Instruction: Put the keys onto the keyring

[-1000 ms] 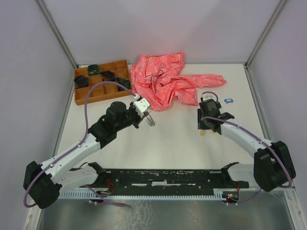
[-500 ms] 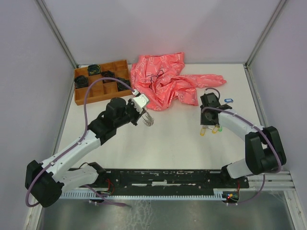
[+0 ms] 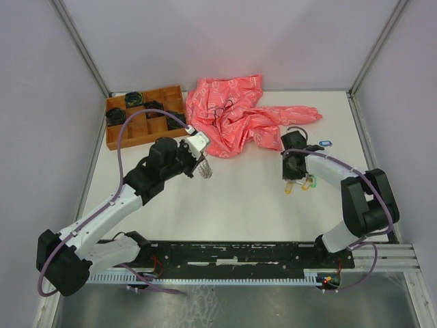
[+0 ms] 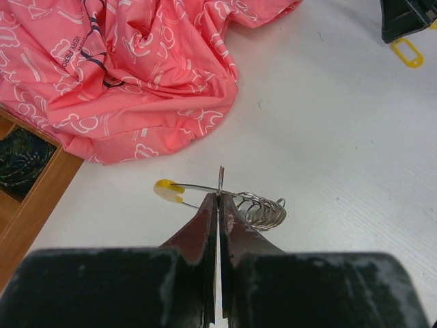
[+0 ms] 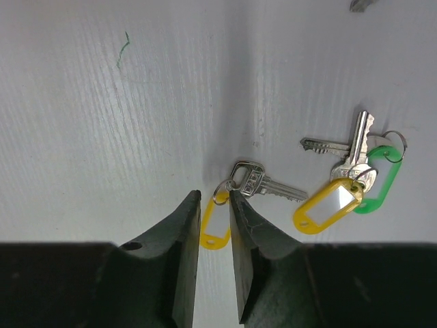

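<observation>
Pale desk: left hand clamps the keyring near nine o'clock. Right hand, fingers apart, straddles a yellow tag among keys at three o'clock. Slick tag may squirt free.

right hand: my fingers have drawn closer together; only a narrow gap is left, straddling the yellow tag of one key.
right arm: my elbow has swung in from 4 o'clock toward the middle of the tabletop, folding tighter.
keys: a second ago one yellow tag peeked out from under my right hand; now a yellow and a green tag show at its 6 o'clock side.
left hand: shifted slightly toward 11 o'clock.
keyring: carried along the same way.
</observation>
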Action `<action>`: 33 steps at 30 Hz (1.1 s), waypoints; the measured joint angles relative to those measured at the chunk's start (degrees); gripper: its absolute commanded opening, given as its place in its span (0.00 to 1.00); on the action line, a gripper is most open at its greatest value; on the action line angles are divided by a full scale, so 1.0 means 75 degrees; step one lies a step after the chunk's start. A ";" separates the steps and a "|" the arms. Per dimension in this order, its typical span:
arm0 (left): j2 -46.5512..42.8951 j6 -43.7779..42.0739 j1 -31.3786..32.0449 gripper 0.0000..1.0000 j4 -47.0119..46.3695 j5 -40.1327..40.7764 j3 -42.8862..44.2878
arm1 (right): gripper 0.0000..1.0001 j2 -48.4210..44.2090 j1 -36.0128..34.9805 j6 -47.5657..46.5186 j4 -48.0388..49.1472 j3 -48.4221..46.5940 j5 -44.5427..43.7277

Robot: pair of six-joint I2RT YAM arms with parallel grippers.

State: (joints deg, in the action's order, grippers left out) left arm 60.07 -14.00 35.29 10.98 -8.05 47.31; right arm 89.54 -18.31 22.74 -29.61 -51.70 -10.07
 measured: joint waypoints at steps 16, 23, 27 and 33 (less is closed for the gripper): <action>0.0029 0.0003 -0.0076 0.03 0.0070 -0.0087 0.0058 | 0.22 0.0382 0.0000 -0.0003 -0.0125 -0.0067 -0.0047; 0.0070 0.0003 -0.0090 0.03 0.0149 -0.0160 0.0125 | 0.07 0.0417 0.0000 -0.0044 -0.0140 -0.0105 -0.0070; 0.0122 0.0006 -0.0096 0.03 0.0187 -0.0163 0.0146 | 0.02 0.0341 -0.0012 -0.0195 -0.0146 -0.0108 0.0003; 0.0137 0.0003 -0.0111 0.03 0.0245 -0.0175 0.0152 | 0.01 -0.0219 -0.0434 -0.0659 0.0003 -0.0108 0.0697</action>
State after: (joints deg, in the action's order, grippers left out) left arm 61.10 -13.98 34.46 12.82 -9.37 48.45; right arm 87.90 -21.56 17.80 -29.58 -52.51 -4.84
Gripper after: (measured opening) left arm 0.043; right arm 0.018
